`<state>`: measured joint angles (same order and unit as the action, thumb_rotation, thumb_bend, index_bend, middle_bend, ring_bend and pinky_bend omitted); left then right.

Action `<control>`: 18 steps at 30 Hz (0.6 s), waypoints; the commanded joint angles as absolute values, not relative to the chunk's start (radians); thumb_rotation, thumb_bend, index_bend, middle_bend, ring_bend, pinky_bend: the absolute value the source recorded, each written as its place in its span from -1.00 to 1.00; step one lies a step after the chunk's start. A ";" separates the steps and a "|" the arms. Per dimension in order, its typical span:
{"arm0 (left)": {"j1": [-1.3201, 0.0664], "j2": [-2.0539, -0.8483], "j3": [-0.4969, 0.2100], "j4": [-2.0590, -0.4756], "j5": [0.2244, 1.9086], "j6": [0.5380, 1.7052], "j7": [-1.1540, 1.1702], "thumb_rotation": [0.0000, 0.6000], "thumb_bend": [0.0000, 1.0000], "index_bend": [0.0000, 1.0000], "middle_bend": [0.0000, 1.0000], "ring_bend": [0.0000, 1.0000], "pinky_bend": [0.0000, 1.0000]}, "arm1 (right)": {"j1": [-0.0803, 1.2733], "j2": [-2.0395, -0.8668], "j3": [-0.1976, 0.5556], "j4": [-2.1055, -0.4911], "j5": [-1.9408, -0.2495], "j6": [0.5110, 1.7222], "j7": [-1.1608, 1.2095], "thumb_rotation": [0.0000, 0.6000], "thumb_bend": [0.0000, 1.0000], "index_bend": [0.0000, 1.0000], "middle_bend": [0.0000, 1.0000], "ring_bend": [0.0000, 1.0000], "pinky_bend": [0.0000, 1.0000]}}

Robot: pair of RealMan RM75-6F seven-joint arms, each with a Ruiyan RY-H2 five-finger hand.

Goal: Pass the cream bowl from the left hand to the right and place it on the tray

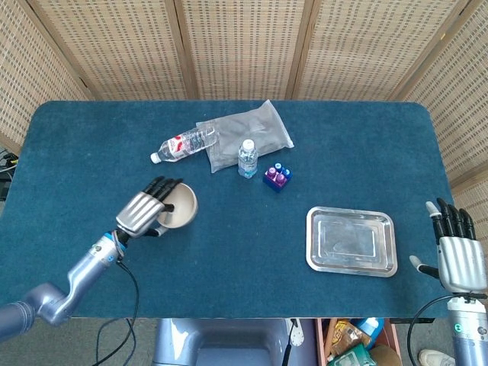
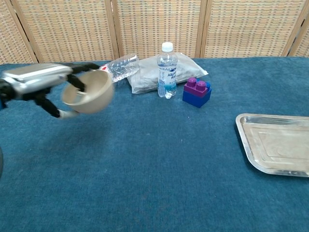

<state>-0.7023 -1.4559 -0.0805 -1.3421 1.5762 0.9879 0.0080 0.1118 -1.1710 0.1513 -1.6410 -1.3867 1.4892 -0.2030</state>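
- Cream bowl [image 2: 89, 92]: you hold it clear above the table [image 1: 229, 252], left of centre, tipped so its mouth faces left toward your palm; being round, it shows no long axis.
- Left hand [image 1: 145, 210]: fingers hooked over the bowl's rim, grasping it.
- Tray [image 1: 351, 242]: well apart, to the right.
- Right hand [image 1: 458, 255]: beyond the tray at the near right, fingers extended, holding nothing.

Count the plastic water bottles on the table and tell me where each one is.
2. One bottle stands upright in front of the grey bag, beside the toy blocks. The other bottle lies on its side left of the bag. None seem hidden.
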 commanded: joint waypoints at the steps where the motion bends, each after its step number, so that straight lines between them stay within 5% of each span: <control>1: -0.823 -1.467 -0.077 -1.440 1.608 0.837 0.129 1.00 -0.27 0.36 -1.00 -1.00 -1.00 | 0.113 -1.172 0.153 -1.640 -1.380 1.486 -0.207 1.00 -1.00 -1.00 -1.00 -1.00 -1.00; 15: -1.004 -1.638 -0.134 -1.345 1.489 0.622 0.281 1.00 -0.26 0.35 -1.00 -1.00 -1.00 | 0.117 -1.177 0.164 -1.637 -1.340 1.477 -0.228 1.00 -1.00 -1.00 -1.00 -1.00 -1.00; 18: -1.012 -1.647 -0.132 -1.336 1.472 0.615 0.303 1.00 -0.28 0.17 -1.00 -1.00 -1.00 | 0.117 -1.175 0.165 -1.637 -1.336 1.475 -0.224 1.00 -1.00 -1.00 -1.00 -1.00 -1.00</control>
